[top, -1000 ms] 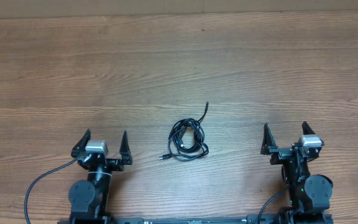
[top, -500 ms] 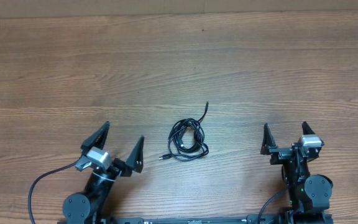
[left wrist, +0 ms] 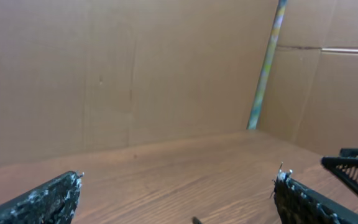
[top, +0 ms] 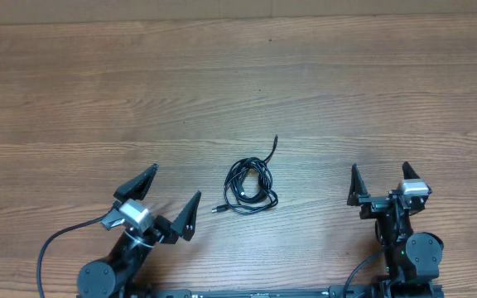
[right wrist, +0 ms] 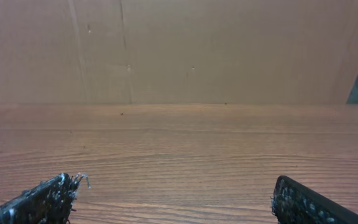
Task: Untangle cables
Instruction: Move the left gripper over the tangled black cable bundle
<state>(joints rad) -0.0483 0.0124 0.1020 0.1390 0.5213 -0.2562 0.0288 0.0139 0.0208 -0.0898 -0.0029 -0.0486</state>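
Your left fingers (top: 190, 215) stand spread wide and hold nothing, angled in toward the middle of the surface (top: 98, 83). Your right fingers (top: 354, 189) are just as wide apart and empty (they point straight ahead). The cables (top: 251, 189) lie between the two in one small bunched knot, clear of both, with a loose end trailing toward the far side.

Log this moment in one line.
stage: start, nothing held | thin black cables: knotted bundle on brown wooden table | left gripper: open, angled toward bundle, apart from it | right gripper: open, apart from bundle
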